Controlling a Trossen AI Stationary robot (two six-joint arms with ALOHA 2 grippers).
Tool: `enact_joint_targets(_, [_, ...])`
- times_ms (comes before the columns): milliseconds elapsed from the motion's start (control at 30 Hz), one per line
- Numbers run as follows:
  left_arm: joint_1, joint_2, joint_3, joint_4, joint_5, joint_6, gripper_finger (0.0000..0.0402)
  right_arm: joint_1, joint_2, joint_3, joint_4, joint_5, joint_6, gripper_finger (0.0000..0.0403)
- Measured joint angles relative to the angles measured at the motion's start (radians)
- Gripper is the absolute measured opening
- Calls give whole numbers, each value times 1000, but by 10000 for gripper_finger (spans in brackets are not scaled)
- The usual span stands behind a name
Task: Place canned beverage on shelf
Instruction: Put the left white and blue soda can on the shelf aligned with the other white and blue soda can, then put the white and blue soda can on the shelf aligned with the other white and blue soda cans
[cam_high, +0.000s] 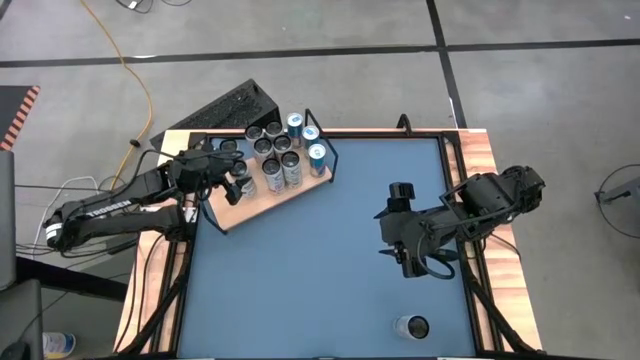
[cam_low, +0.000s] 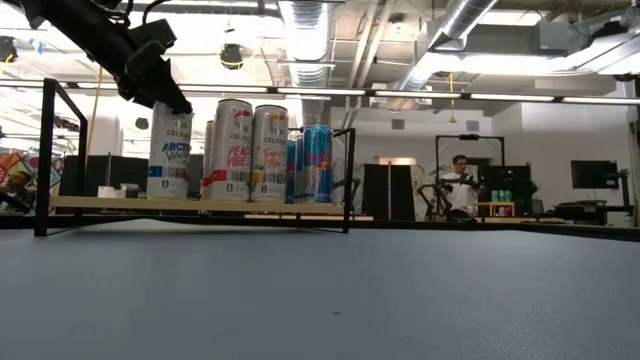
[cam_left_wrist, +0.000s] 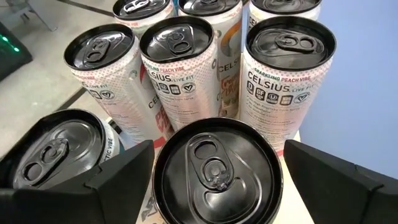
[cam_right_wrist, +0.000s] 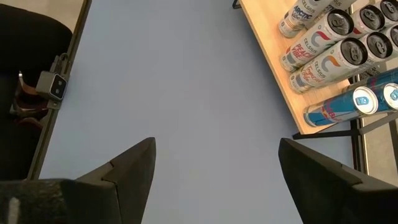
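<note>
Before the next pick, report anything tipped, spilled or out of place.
Nothing tipped or spilled. The cans on the shelf all stand upright, including the one between the open left gripper's fingers. Only one can stands apart, upright on the blue table near the right gripper, not yet shelved.

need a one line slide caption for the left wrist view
Left gripper open astride a black-topped can standing among upright Celsius cans on the shelf.

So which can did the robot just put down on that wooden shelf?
Find the pale-wood shelf at the blue table's far left corner. The can between the left gripper's open fingers stands at the cluster's edge, nearest that arm; it alone has fingers flanking it.
</note>
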Motion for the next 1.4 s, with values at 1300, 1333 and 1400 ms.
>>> enact_joint_targets(1300, [-247,37,390,-142,106,-53,346,419,-33,-587,396,-143,838,321])
enact_joint_targets(1333, [-252,44,390,-142,106,-53,346,427,-32,-589,393,-142,851,321])
enact_joint_targets(1400, [-261,59,389,-142,106,-56,346,441,-31,-590,393,-127,862,321])
